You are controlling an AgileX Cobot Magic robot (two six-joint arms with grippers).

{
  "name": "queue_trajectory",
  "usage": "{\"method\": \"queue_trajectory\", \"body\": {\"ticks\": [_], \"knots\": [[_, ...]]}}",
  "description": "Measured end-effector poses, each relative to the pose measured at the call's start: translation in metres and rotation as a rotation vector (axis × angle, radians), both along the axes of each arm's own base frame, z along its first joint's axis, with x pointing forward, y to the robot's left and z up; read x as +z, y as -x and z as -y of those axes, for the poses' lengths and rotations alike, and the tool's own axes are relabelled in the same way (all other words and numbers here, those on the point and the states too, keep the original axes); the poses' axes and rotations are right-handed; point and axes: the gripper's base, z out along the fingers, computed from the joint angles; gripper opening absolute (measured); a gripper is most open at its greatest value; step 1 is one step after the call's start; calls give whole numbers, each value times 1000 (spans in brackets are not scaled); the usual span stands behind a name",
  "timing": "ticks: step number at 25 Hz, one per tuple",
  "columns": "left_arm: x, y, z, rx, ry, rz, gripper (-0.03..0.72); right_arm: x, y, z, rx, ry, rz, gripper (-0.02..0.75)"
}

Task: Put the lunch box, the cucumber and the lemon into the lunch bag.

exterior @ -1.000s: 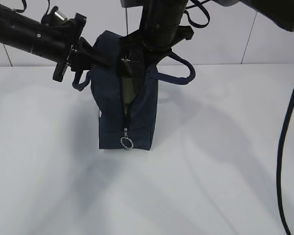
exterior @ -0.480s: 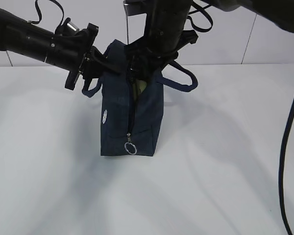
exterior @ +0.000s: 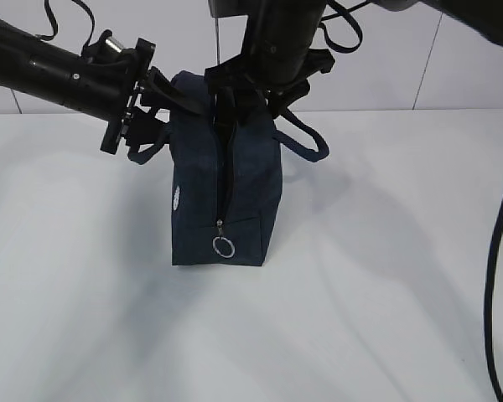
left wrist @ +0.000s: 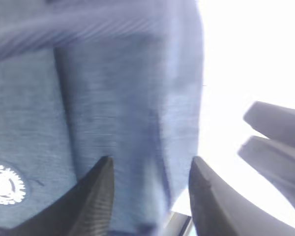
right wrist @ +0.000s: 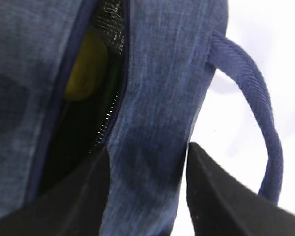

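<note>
The navy lunch bag [exterior: 226,184] stands upright on the white table [exterior: 386,276], its front slit nearly closed above the silver ring pull [exterior: 223,246]. My left gripper [exterior: 172,96] is at the bag's top left edge. In the left wrist view its jaws [left wrist: 150,164] stand open, with bag fabric [left wrist: 128,98] loose between them. My right gripper [exterior: 247,100] hangs over the bag's top, open, straddling the right wall [right wrist: 152,98] with a gap at one finger. The yellow lemon [right wrist: 86,66] shows inside the opening. The lunch box is hidden, and I cannot make out the cucumber.
One loop handle [exterior: 306,142] sticks out to the right of the bag, another hangs on the left under my left arm. A black cable [exterior: 495,251] runs down the right edge. The wall stands close behind the bag.
Both grippers have gone from shut to open and let go of the bag's rims. The gaping slit has fallen nearly closed, and the left arm has barely moved.
</note>
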Motion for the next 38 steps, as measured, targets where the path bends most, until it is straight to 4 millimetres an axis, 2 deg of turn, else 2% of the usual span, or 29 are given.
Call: {"method": "queue_trajectory", "body": {"ticks": [6, 9, 14, 17, 21, 25, 30, 38], "knots": [[13, -3, -20, 43, 7, 28, 341, 39, 13, 6, 1, -43, 68, 382], [22, -2, -23, 51, 16, 49, 341, 57, 20, 10, 1, -62, 101, 382], [49, 6, -28, 44, 4, 115, 341, 88, 36, 14, 18, -129, 138, 381], [67, 16, -37, 25, -76, 183, 325, 109, 51, 18, 31, -186, 151, 382], [91, 36, -49, -48, -291, 292, 274, 131, 77, 22, 79, -268, 139, 382], [121, 60, -59, -85, -466, 382, 259, 135, 101, 26, 110, -330, 75, 382], [155, 87, -69, -69, -594, 457, 257, 133, 131, 31, 127, -410, -25, 381], [196, 126, -75, -37, -665, 573, 255, 129, 140, 25, 205, -376, -19, 382]]}}
